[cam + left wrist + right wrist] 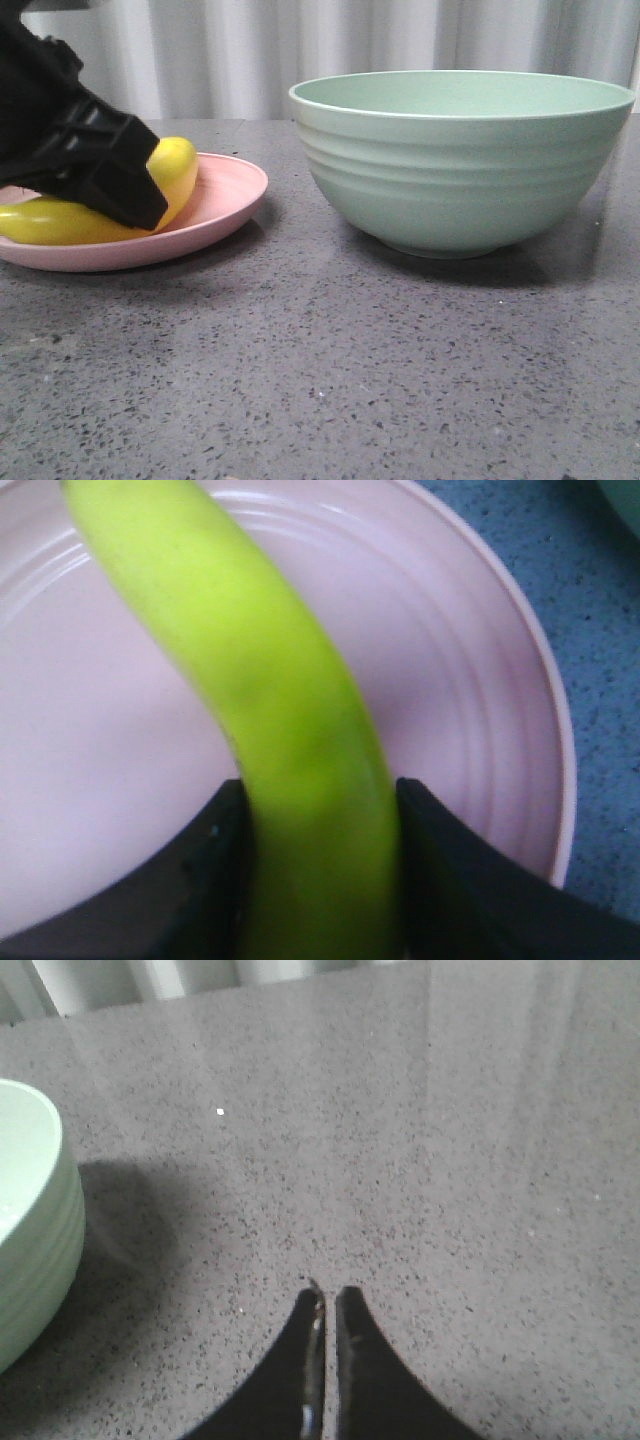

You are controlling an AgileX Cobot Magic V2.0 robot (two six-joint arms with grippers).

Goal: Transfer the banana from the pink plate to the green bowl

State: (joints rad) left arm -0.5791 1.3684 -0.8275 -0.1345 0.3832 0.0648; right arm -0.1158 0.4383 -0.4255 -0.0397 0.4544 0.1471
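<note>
The yellow banana (175, 165) lies on the pink plate (225, 195) at the left of the table. My left gripper (120, 190) is down on the plate with its black fingers closed on both sides of the banana (290, 730), which still rests on the pink plate (470, 710). The green bowl (460, 160) stands to the right of the plate, empty as far as I can see. My right gripper (328, 1295) is shut on nothing, low over the bare table beside the green bowl (35, 1230).
Grey speckled tabletop (320, 370) in front of the plate and bowl. A pale curtain (300, 50) hangs behind the table.
</note>
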